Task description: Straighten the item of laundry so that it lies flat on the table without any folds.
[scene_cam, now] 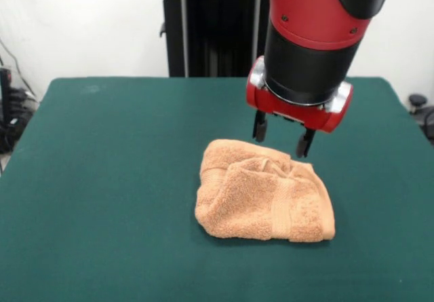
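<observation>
The orange-tan towel (264, 192) lies bunched and folded over itself on the dark green table (108, 180), a little right of centre. A flat woven band runs down its front right part. My gripper (282, 139) hangs from the red and black arm just behind the towel's far edge, well above it. Its two dark fingers (260, 127) stand apart, open and empty, with the tips well above the cloth.
The robot's black pedestal (210, 27) stands at the table's far side. Cables and dark equipment (10, 112) sit off the table's left edge, and a small dark object (419, 105) off its right edge.
</observation>
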`<state>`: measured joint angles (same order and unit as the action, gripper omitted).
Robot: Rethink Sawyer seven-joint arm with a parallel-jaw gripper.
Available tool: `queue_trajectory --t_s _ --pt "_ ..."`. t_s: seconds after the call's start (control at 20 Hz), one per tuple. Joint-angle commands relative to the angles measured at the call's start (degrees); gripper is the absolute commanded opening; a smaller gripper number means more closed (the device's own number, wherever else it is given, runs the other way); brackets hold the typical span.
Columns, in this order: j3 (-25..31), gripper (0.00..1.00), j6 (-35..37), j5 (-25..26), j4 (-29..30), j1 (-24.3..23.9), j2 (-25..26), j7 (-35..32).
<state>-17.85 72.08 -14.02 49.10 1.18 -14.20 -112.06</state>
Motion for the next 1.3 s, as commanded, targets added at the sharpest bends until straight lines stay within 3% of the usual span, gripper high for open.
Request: queue_trajectory --t_s 0.05,0.85,1.1,1.3 --pt "3.3 1.00 -8.5 -1.3 3.1 1.0 2.8 -16.4" --pt "3.5 1.00 -8.2 -3.3 1.9 1.9 6.0 -19.5" --pt "1.6 1.00 -18.3 -2.4 4.8 3.7 6.5 -22.5" --pt "0.1 1.00 -21.8 -1.3 6.0 4.3 5.5 -22.5"
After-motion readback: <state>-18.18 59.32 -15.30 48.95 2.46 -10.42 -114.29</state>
